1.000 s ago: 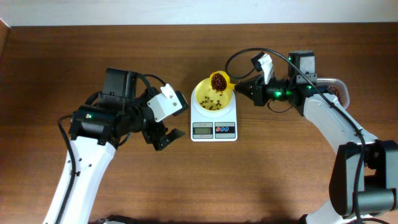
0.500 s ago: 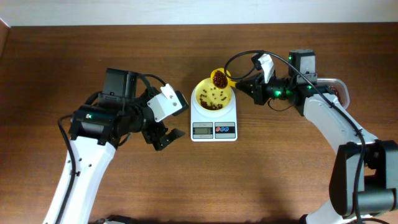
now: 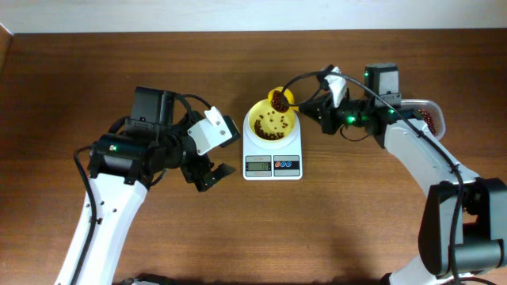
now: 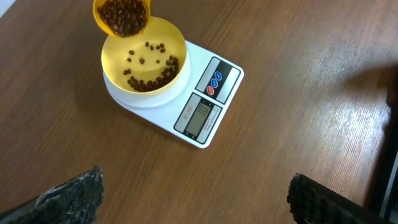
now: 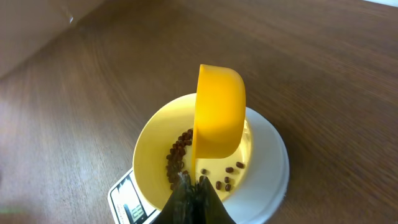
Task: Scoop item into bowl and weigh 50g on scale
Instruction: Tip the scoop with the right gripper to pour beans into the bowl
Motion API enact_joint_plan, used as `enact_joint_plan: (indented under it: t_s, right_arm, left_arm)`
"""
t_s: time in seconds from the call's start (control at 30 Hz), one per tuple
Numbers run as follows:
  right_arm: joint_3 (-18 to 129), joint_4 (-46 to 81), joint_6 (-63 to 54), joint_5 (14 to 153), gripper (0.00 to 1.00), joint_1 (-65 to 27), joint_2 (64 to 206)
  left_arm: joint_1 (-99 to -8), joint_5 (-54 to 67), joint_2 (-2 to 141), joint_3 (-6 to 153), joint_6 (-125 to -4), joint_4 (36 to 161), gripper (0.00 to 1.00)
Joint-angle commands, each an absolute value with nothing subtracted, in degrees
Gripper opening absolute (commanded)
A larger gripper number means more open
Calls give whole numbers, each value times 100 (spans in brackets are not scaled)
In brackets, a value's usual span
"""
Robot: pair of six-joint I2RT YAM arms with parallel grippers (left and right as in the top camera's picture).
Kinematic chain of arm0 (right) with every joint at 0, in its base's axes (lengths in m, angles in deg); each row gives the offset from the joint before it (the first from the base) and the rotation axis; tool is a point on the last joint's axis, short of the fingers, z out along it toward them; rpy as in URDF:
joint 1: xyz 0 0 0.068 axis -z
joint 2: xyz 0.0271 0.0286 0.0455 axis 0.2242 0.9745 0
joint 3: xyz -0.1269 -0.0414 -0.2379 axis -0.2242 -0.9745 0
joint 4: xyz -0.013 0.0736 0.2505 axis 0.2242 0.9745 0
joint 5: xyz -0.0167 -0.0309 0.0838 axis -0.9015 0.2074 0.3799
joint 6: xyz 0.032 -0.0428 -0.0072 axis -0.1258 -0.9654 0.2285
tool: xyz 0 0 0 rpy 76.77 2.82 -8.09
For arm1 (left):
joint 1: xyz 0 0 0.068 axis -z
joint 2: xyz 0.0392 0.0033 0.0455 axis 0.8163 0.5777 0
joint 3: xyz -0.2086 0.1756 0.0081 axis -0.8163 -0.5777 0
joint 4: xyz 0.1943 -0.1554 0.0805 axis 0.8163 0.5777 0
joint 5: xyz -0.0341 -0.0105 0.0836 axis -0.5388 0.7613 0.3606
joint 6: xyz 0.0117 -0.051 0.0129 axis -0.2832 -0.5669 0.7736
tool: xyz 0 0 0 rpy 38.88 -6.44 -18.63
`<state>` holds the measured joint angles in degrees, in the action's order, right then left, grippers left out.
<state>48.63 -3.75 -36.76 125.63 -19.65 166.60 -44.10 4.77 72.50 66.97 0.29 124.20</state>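
The pale yellow bowl stands on the white scale at the table's middle and holds some red-brown beans. My right gripper is shut on the handle of a yellow scoop, tilted on its side over the bowl's far rim and full of beans. The right wrist view shows the scoop's back above the bowl. My left gripper is open and empty, just left of the scale. The left wrist view shows the scale and bowl.
A clear plastic tub with more beans sits at the far right, mostly behind the right arm. Bare wooden table lies in front of the scale and to the left.
The scoop has moved slightly back over the bowl's far rim and tilted further; more beans lie in the bowl. The left arm has not moved.
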Motion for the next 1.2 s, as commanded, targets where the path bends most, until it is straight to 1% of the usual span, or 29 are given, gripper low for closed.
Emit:
enact_joint_plan:
  t_s: [0.0, 0.93, 1.17]
  right_arm:
    - [4926, -421, -3938, 12471, 4, -2123, 16529]
    - [4929, -347, -3936, 12473, 4, -2125, 16527]
    - [4929, -344, -3936, 12469, 4, -2125, 16262]
  left_arm:
    - [-4399, 377, 7258, 6649, -41, 12413, 99]
    - [-4399, 375, 7258, 6649, -41, 12413, 99]
    - [-4399, 375, 7258, 6649, -43, 12413, 99]
